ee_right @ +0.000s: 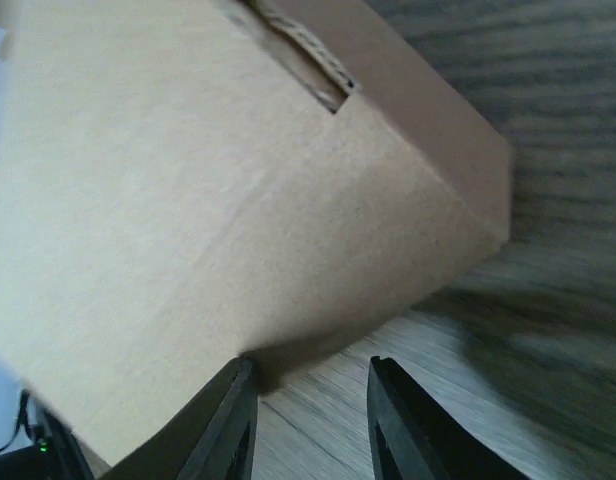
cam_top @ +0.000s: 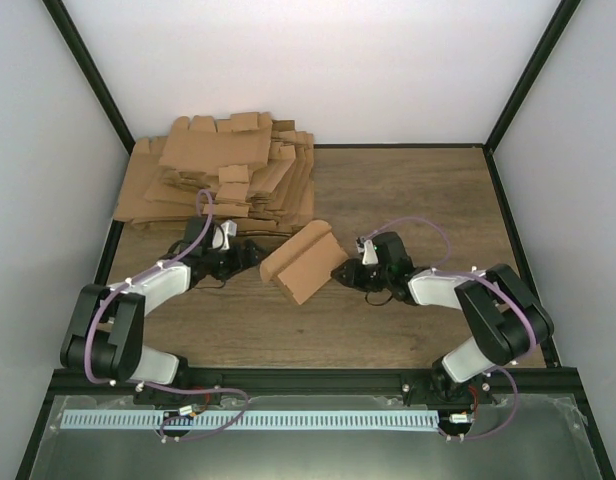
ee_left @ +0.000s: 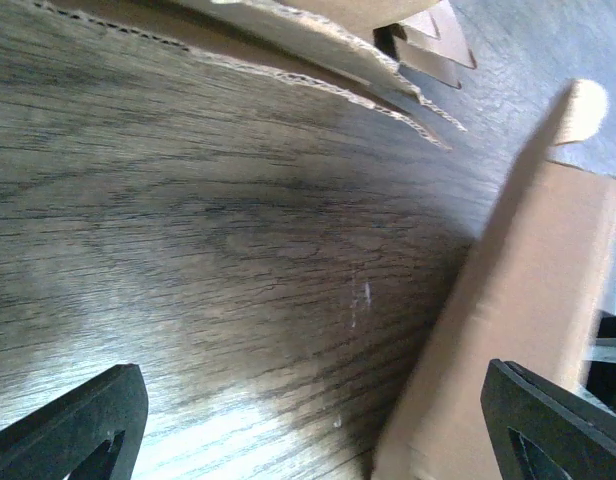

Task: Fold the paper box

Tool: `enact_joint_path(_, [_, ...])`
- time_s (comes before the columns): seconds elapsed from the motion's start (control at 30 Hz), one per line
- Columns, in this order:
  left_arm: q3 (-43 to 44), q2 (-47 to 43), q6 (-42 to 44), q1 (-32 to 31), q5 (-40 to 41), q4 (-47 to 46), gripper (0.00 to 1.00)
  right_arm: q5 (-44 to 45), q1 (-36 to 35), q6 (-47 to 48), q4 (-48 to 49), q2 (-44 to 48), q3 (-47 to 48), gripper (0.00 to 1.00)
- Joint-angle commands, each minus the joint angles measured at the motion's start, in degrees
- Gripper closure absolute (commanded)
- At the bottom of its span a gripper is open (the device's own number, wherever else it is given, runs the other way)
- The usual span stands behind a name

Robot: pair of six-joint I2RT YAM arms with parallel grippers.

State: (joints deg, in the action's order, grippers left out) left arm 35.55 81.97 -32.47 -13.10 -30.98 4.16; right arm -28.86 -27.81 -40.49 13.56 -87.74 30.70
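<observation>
Paper box (cam_top: 300, 262) lies partly folded in the middle of the table (cam_top: 418, 190). We judge it light, stiff cardboard, bending only along its creases, best taken by a flap edge. Left tool (ee_left: 318, 430), jaws wide apart, hangs just beside it. Right tool (ee_right: 313, 420), jaws narrowly apart and empty, sits just beside its opposite side.

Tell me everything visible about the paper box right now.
The paper box is plain brown corrugated cardboard, partly folded into a long carton with one long panel standing up. It rests on the wooden table, lying diagonally between the arms, just in front of the pile of flat blanks. A cut slot shows in one panel. The right claw sits at its lower edge; contact is unclear.
</observation>
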Motion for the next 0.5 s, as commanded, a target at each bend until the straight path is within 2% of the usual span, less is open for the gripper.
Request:
enact_joint_path(0.0, [0.27, -2.60, 1.18, -0.12, -1.69, 0.63, 0.06, 4.12, 0.13, 1.73, -3.85, 1.01, -3.39, 0.68])
enact_joint_path(0.27, [0.16, -0.57, 2.24, -1.02, -5.26, -0.49, 0.06, 3.80, 0.13, 1.62, -2.35, -0.15, -4.19, 0.68])
enact_joint_path(0.47, [2.80, 5.74, 3.37, -4.69, -10.84, -3.47, 0.07, 3.76, 0.13, 1.99, -2.47, -0.76, -3.42, 0.68])
